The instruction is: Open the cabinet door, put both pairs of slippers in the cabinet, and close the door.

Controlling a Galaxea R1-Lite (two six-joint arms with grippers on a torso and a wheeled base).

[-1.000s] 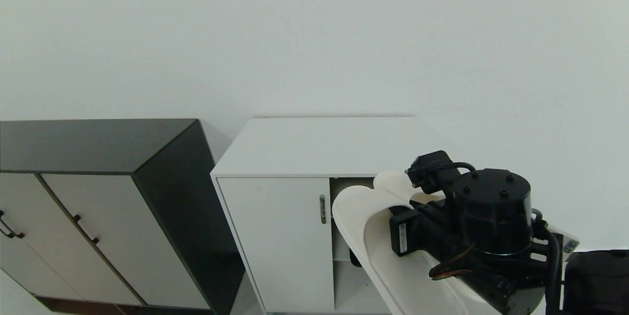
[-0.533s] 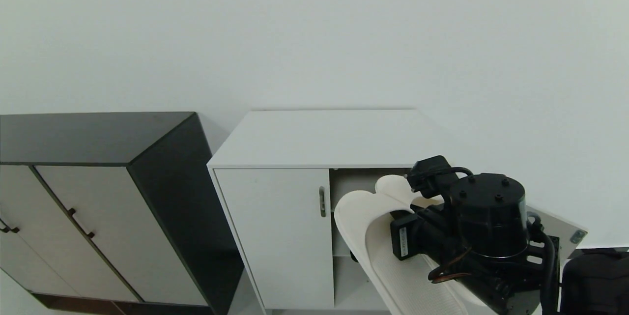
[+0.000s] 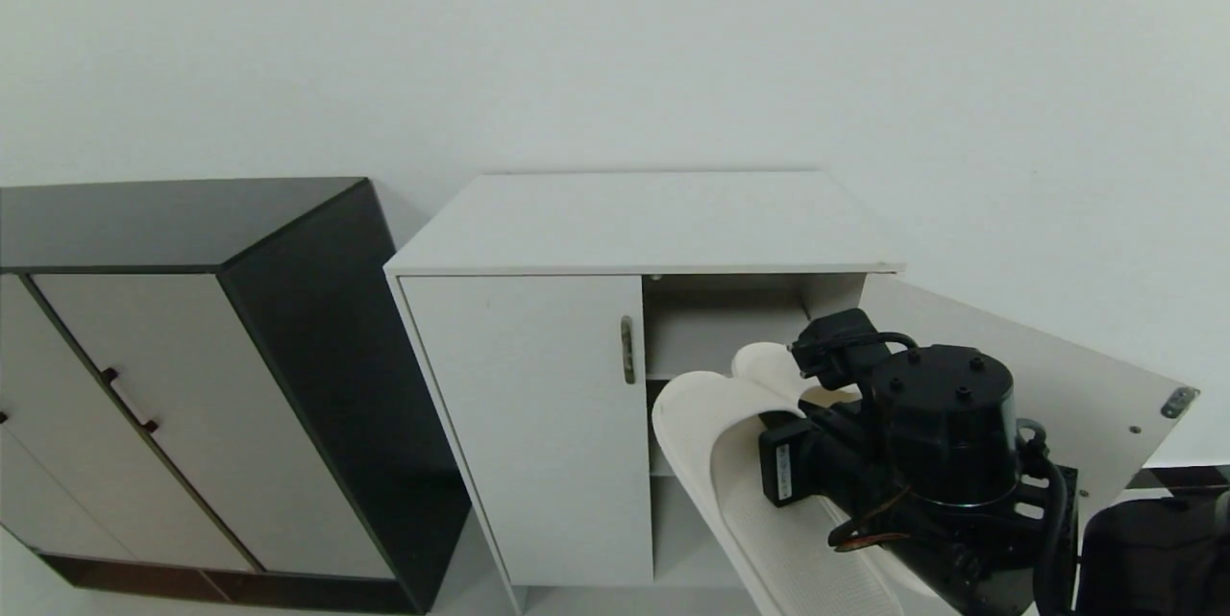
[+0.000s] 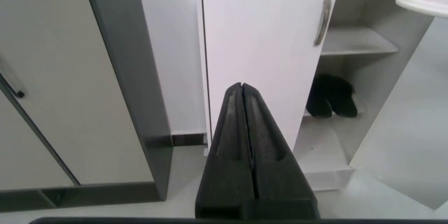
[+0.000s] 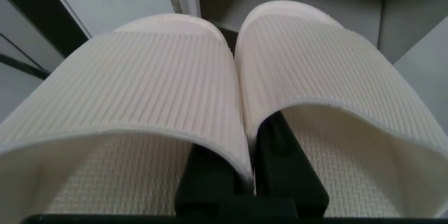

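- Head view, white cabinet point(image 3: 634, 222): a low two-door unit against a pale wall. Its left door point(image 3: 524, 405) is shut and carries a slim vertical handle point(image 3: 627, 350) at its inner edge. Its right door point(image 3: 1019, 357) is swung wide open, showing the inner shelves.
- Cream slippers point(image 3: 711, 433): one pair, held side by side in the air just in front of the open right compartment, toes pointing towards it. The uppers are broad rounded bands with fine ribbing. The footbeds have a small woven-looking texture. The inner edges of the two touch.
- Right gripper point(image 5: 250, 182): its black fingers are clamped on the adjoining inner edges of the cream slippers, reaching in under the uppers.
- Left gripper point(image 4: 242, 94): its fingers are pressed flat together with nothing between them. It hangs low in front of the left door, apart from it.
- Dark slippers point(image 4: 333, 96): a second pair, standing together on a lower shelf inside the open compartment, under the upper shelf.
- Black cabinet point(image 3: 192, 222): a dark-topped unit with pale doors, just beside the white cabinet on its left.
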